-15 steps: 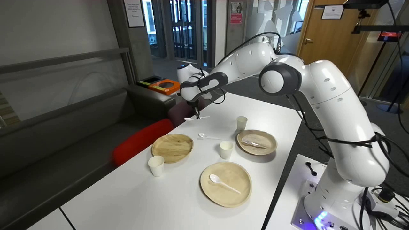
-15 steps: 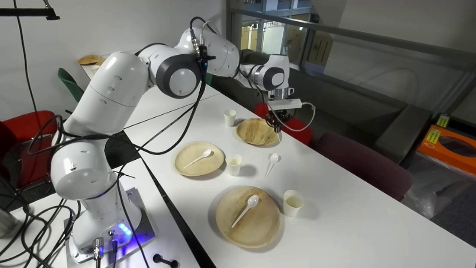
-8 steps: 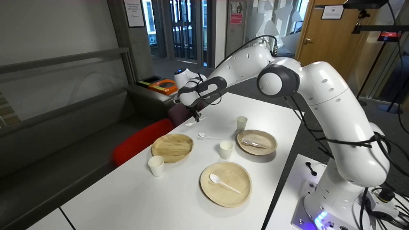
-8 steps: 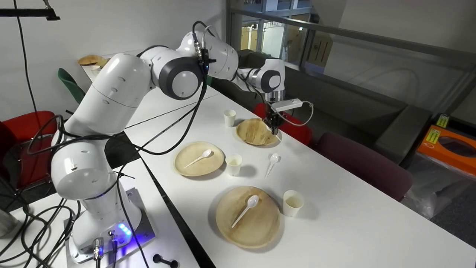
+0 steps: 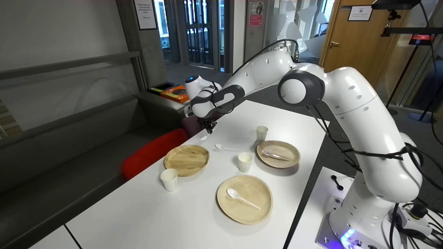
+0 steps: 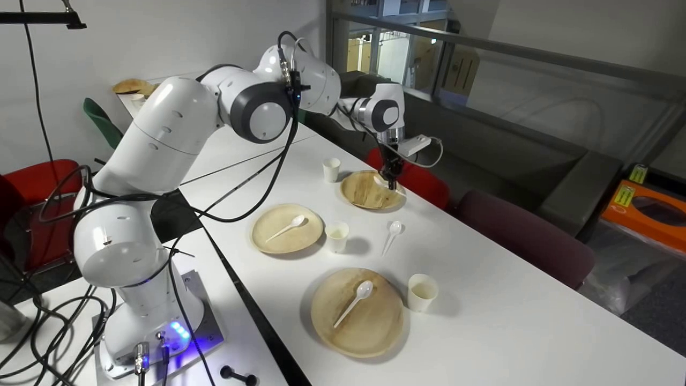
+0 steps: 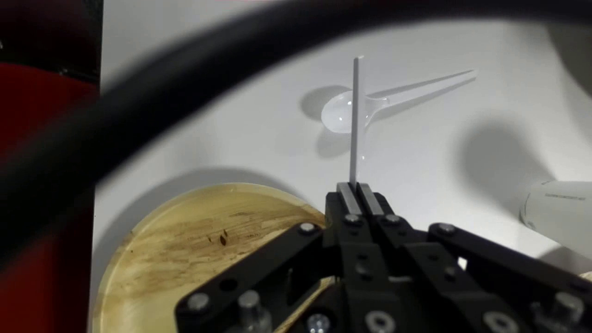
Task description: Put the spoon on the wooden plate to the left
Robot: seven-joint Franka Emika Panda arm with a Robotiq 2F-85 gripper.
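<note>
Mid-frame in the wrist view, my black two-fingered gripper (image 7: 354, 186) clamps a slim white plastic spoon (image 7: 356, 120), its straight handle shaded grey along one side

Wall sign (image 5: 145, 14), door notice (image 5: 360, 13), poster (image 5: 255, 20), cup print (image 7: 565, 196), txt too sm./blurry to read

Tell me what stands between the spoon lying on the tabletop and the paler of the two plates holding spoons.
A pale cup stands between the loose spoon and the paler plate, in both exterior views.
</note>
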